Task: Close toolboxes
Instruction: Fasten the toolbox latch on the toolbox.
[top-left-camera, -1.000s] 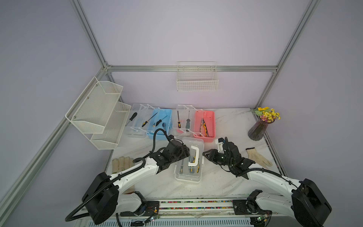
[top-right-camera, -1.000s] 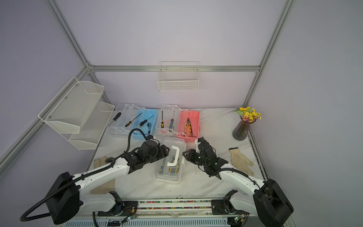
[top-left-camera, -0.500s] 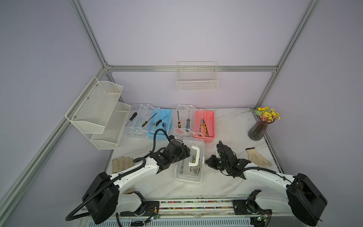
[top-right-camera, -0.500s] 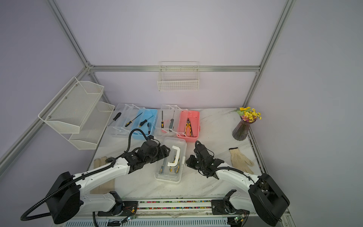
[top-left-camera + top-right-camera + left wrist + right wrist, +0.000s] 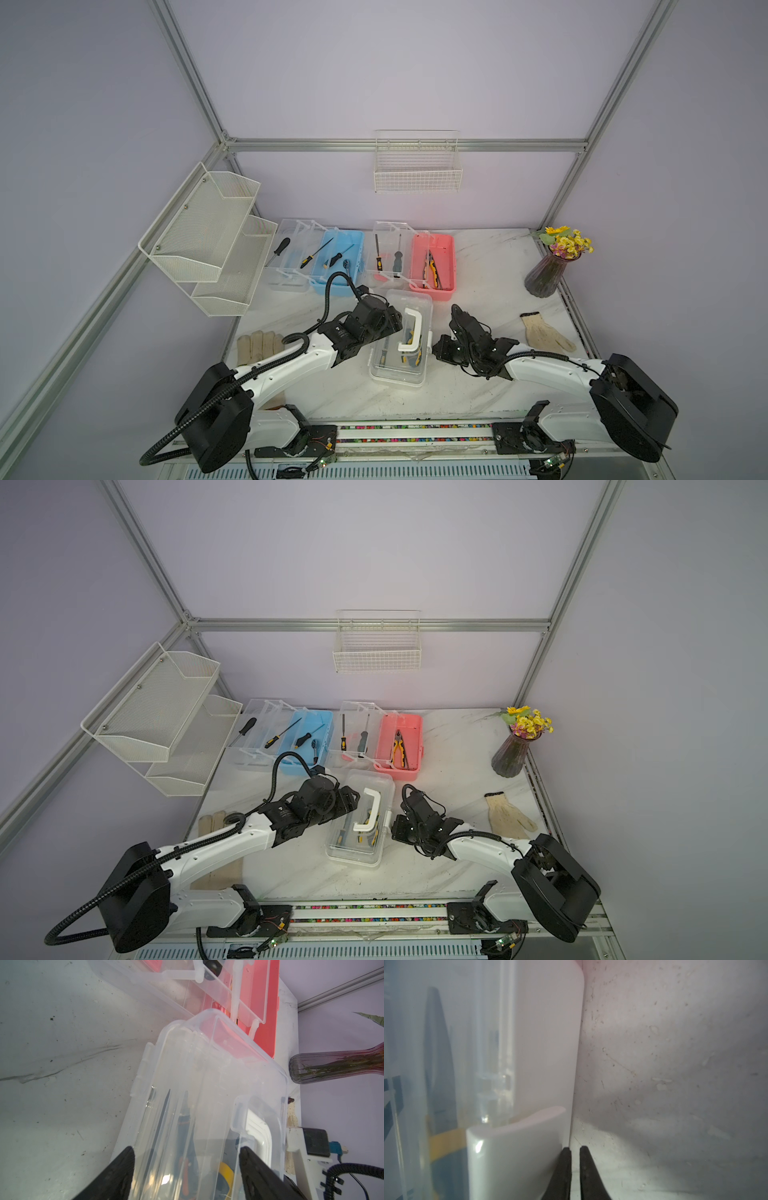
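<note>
Near the front middle of the worktop [image 5: 486, 266]: white toolbox [image 5: 399, 374], clear lid [image 5: 207, 1084] down, white handle [image 5: 409, 334] on top. Behind it, side by side towards the back wall: blue toolbox [image 5: 343, 266] and pink toolbox [image 5: 432, 262], both lying open. Left claw [image 5: 186, 1150]: released, fingers spread wide over the white toolbox's lid, gripping nothing. Right claw [image 5: 575, 1149]: clenched on nothing, tips right at the white latch [image 5: 517, 1157] on the box's side.

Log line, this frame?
left hand open over clear-lidded white plastic toolbox; right hand shut beside its latch; blue plastic toolbox, pink plastic toolbox open
</note>
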